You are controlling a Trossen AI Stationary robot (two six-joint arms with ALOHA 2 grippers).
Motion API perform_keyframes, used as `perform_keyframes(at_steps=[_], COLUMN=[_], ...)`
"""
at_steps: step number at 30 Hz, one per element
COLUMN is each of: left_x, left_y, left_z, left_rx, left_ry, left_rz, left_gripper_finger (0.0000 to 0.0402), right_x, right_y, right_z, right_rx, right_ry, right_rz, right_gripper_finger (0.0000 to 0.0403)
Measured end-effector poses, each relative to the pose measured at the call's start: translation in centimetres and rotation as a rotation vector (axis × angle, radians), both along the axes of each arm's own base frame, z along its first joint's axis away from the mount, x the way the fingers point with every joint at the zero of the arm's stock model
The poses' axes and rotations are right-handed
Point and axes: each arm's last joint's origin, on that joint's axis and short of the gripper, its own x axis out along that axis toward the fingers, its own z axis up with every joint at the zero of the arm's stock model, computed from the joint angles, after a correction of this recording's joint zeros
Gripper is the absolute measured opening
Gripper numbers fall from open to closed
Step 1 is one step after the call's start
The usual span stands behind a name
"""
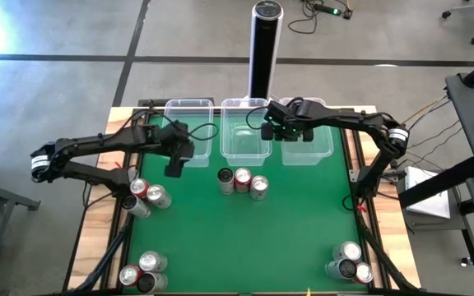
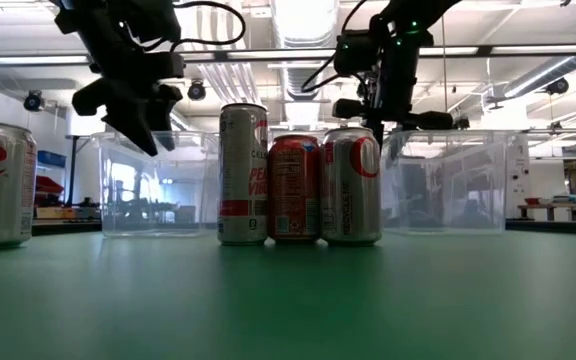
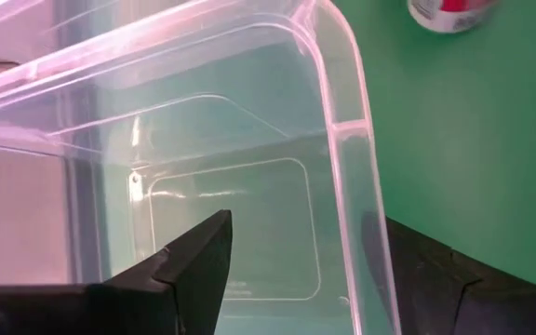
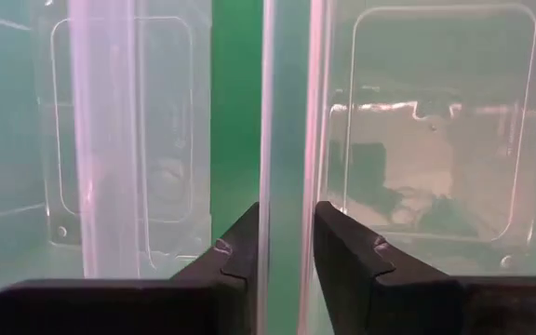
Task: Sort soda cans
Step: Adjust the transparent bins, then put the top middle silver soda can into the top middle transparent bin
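The soda cans are seen in four groups on the green mat [image 1: 245,238], none of them held. Three cans [image 1: 242,182] (a silver-white one, a red one and a silver one, touching in a row in the low view) stand just in front of the middle tub [image 1: 244,131], between the two claws and nearer to the viewer than both. Another group [image 1: 145,196] is placed below the left claw, near the mat's left edge. Two more groups are found well apart from both claws, at the near left corner [image 1: 142,274] and the near right corner [image 1: 348,263].

The left gripper [image 1: 174,168] is held over the near wall of the left tub [image 1: 186,123]. Its fingers [image 3: 198,261] are spread wide, one inside the tub wall and one outside it, with nothing between them but the clear wall.

The right gripper [image 1: 289,130] is held above the gap between the middle tub and the right tub [image 1: 313,141]. Its fingers [image 4: 240,247] are drawn near to each other, with only a narrow gap left, and nothing is pinched.

A tall black post [image 1: 263,49] stands beyond the tubs.
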Motion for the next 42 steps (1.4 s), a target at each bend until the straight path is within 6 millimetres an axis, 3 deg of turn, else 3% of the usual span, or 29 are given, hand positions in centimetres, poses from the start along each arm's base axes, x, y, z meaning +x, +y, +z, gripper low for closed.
perform_keyframes(at_steps=[7,15,18,21,24,28,32,38,42], left_x=[-0.2,-0.3,-0.5,-0.8,-1.4,-2.4,-3.6,-5.0,-5.7], left_y=[0.0,0.1,-0.1,-0.6,-1.0,-1.4,-2.1,-3.2,-3.9], left_z=[-0.1,0.6,1.9,3.4,4.2,4.8,5.7,6.9,7.2], left_rx=[-0.013,0.023,-0.025,-0.161,-0.193,-0.190,-0.222,-0.363,-0.428], left_ry=[0.020,0.013,-0.032,-0.124,-0.176,-0.198,-0.261,-0.412,-0.485], left_rz=[0.020,0.072,0.086,0.091,0.086,0.088,0.116,0.171,0.203], left_gripper_finger=[0.0223,0.0223,0.0224,0.0226,0.0235,0.0251,0.0259,0.0259,0.0259], right_x=[-0.3,-1.7,-1.8,-1.7,-1.6,-0.7,0.7,2.5,3.2], right_y=[0.2,2.2,4.8,9.3,13.8,18.5,21.6,22.1,21.7], right_z=[0.6,4.5,6.5,8.2,8.6,8.0,5.6,2.1,0.8], right_rx=[-0.023,-0.131,-0.198,-0.242,-0.279,-0.345,-0.339,-0.237,-0.240], right_ry=[0.002,-0.075,-0.133,-0.198,-0.214,-0.230,-0.171,-0.068,-0.017], right_rz=[0.047,0.176,0.356,0.638,0.787,0.869,0.889,0.886,0.943], right_gripper_finger=[0.0156,0.0257,0.0286,0.0307,0.0322,0.0340,0.0350,0.0355,0.0355])
